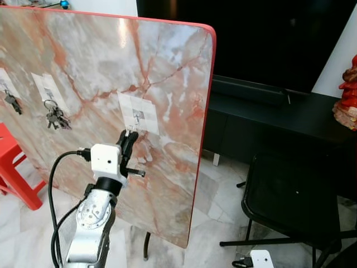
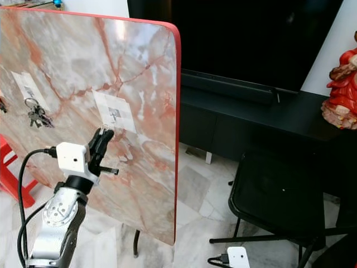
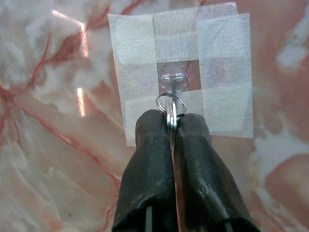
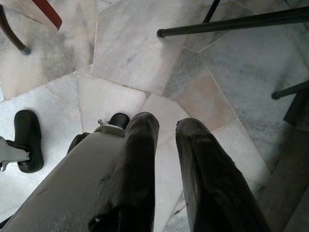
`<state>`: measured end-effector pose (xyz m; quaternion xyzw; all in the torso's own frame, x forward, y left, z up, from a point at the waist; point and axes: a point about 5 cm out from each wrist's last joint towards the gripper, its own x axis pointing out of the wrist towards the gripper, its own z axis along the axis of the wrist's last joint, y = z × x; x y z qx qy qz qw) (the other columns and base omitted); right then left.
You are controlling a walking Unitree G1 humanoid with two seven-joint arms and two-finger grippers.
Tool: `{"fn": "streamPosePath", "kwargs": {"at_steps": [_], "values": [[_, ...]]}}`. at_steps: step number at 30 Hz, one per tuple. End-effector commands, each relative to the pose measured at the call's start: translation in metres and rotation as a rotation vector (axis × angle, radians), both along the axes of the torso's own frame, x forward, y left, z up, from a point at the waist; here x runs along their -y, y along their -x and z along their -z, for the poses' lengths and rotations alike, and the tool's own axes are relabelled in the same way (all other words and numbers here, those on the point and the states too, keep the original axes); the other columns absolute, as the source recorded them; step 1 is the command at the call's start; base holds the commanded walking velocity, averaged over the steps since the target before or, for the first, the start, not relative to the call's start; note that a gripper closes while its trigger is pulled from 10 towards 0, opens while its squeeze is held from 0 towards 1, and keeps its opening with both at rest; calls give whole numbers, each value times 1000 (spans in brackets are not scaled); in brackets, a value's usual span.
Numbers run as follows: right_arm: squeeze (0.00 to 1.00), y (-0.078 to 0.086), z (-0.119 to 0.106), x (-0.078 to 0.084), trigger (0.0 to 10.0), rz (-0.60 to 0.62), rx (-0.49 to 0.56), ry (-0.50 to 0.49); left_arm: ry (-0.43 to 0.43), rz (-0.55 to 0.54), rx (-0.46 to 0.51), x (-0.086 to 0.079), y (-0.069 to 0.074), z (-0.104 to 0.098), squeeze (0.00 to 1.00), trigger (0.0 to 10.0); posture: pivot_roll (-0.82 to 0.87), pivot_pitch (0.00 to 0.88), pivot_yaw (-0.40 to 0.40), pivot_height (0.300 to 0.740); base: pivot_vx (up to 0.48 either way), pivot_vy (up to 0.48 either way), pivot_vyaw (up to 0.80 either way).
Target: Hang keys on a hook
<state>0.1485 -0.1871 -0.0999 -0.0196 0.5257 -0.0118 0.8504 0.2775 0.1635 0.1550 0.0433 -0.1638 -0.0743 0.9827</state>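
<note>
An upright marble-patterned board (image 1: 100, 67) with a red edge carries a small clear hook (image 3: 174, 79) on a patch of white tape (image 1: 138, 113). My left gripper (image 3: 170, 121) is raised against the board just below that patch, shut on a set of keys. Their silver ring (image 3: 171, 103) sticks out past the fingertips, close to the hook's lower end. I cannot tell whether the ring is over the hook. My right gripper (image 4: 166, 126) hangs low over the tiled floor, open with nothing between its fingers.
Two other key bunches (image 1: 56, 117) (image 1: 12, 102) hang on taped hooks further left on the board. A red stool (image 1: 14, 167) stands at the left. To the right are a black chair (image 1: 295, 201), a low black cabinet (image 1: 268, 111) and a red figurine (image 1: 348, 95).
</note>
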Motion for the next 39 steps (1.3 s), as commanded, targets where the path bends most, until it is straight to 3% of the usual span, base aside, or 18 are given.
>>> {"fn": "streamPosePath", "kwargs": {"at_steps": [1,39], "values": [[0,-3,-1,-1,10000,-12,5,5,7,-6,-18,-1,-4,1,0,10000,-15,0,-27,736,0,0,0],[0,-3,-1,-1,10000,-9,7,5,78,21,-25,5,-16,-2,0,10000,-20,0,-25,736,0,0,0]]}}
